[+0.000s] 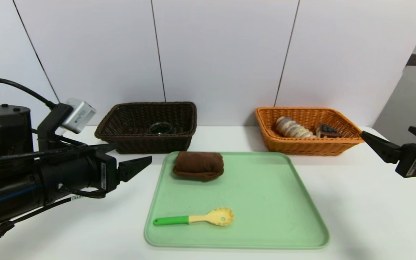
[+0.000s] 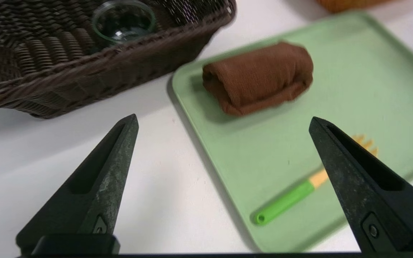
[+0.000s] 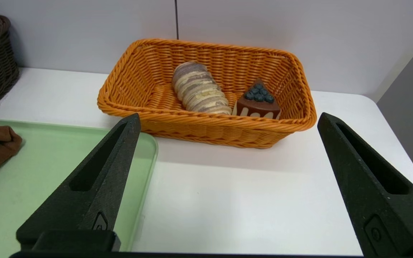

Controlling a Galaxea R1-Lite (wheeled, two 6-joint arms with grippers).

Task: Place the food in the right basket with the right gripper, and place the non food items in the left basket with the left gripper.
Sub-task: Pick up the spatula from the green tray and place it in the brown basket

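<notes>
Left gripper: black two-finger left gripper (image 1: 130, 159) hangs above the white table (image 1: 356, 216), just off the left edge of the tray, pointing toward the brown roll; jaws spread wide, nothing between them.
Right gripper: black right gripper (image 1: 392, 141) sits at the far right, near the front right corner of the orange basket, above the table; jaws released, holding nothing.
Tray: pale green rounded plastic tray (image 1: 265, 202) lies flat in the middle of the table, in front of both baskets.
Brown roll: rolled brown cloth (image 1: 198, 165) lies on the tray's back left part, near the dark basket.
Scoop: small spoon-like tool with a green handle and cream toothed head (image 1: 197, 217) lies flat on the tray's front left part, handle pointing left.
Left basket: dark brown woven wicker basket (image 1: 121, 139) at the back left holds a round clear glass dish (image 1: 160, 128), possibly a lid; hard to tell.
Right basket: orange woven wicker basket (image 1: 302, 147) at the back right holds a striped beige bread loaf (image 1: 293, 128) and, just beside it, a chocolate cake wedge topped with blueberries (image 1: 327, 130).
</notes>
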